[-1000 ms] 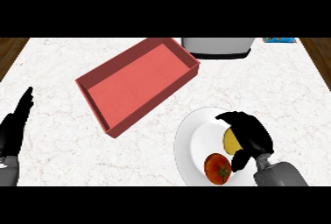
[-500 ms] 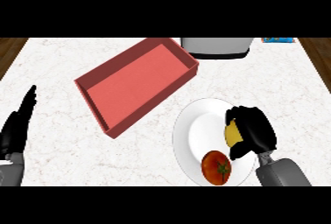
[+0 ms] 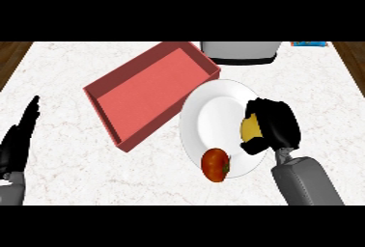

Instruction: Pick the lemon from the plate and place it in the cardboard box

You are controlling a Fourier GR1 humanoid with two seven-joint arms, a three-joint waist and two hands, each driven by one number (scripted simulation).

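While the white plate [image 3: 206,116] lay near the middle of the marble counter [image 3: 71,72], the scene was viewed steeply from above. The plate was taken as the landmark. On its right-hand part, the lemon [image 3: 249,129] was seen as a yellow patch, largely covered by the right hand [image 3: 274,126]. The black fingers and thumb of that hand were curled around the lemon, so that the fruit was gripped from above and from the side. The lemon was still placed over the plate; whether it was touching the plate's surface could not be told. The grey right forearm [image 3: 308,182] was shown running from the hand down to the lower edge, just beyond the plate's lower right rim.

At the plate's lower rim, a red tomato [image 3: 215,164] was seen lying apart from the lemon. Just to the plate's left, with one corner touching or overlapping its upper left rim, a shallow red box [image 3: 143,94] was set at a slant; its inside was shown bare. Above the plate, a grey appliance [image 3: 239,52] was cut off by the upper edge.

Well to the plate's left, at the left edge, the left hand [image 3: 20,140] was shown resting, with its fingers held straight and pointing upward, holding nothing.
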